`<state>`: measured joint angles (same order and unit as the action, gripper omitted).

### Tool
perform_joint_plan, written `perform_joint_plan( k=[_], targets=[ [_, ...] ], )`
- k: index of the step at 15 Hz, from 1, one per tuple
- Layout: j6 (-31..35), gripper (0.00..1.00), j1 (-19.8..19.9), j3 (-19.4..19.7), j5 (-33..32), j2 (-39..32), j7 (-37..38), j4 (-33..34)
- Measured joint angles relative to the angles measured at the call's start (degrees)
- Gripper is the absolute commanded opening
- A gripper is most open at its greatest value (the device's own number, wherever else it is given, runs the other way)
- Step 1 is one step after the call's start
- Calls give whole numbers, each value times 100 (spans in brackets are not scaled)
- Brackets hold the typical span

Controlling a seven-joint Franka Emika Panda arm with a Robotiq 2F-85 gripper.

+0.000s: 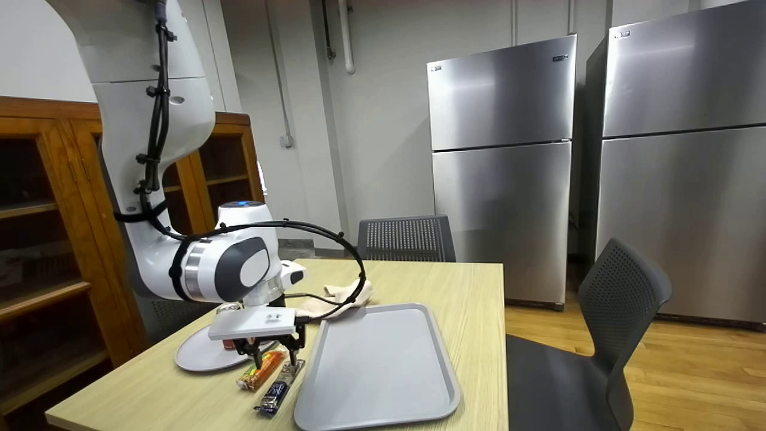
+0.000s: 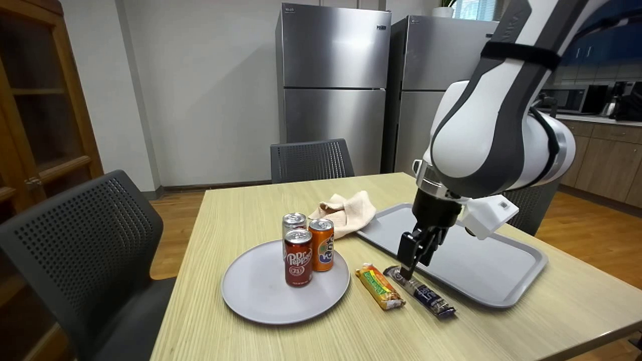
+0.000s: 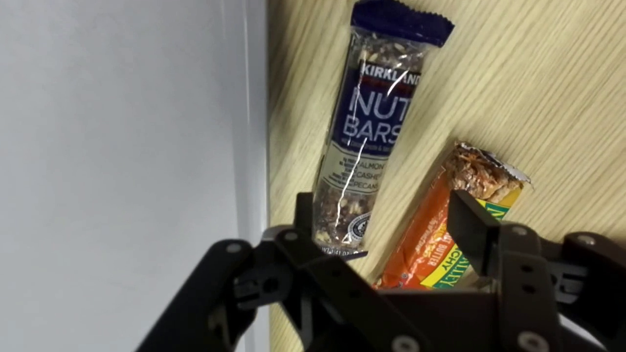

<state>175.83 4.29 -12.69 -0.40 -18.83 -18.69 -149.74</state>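
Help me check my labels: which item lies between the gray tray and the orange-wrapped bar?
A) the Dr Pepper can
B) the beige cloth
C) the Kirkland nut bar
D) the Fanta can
C: the wrist view shows the Kirkland nut bar lying on the table, with the gray tray on one side and the orange-wrapped bar on the other.

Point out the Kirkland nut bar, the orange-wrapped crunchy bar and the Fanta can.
Kirkland nut bar (image 3: pixel 370 124), wrist view: the wrapper's dark blue label.
Orange-wrapped crunchy bar (image 2: pixel 379 287), in an exterior view: middle of the wrapper.
Fanta can (image 2: pixel 323 245), in an exterior view: the side wall.
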Motion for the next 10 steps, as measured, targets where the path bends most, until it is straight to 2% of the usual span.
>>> perform_joint_plan(
  k=[7, 10],
  targets=[
    [16, 100, -22, -341, 3, 203, 155, 51],
    [15, 100, -220, -385, 3, 330, 281, 65]
  ],
)
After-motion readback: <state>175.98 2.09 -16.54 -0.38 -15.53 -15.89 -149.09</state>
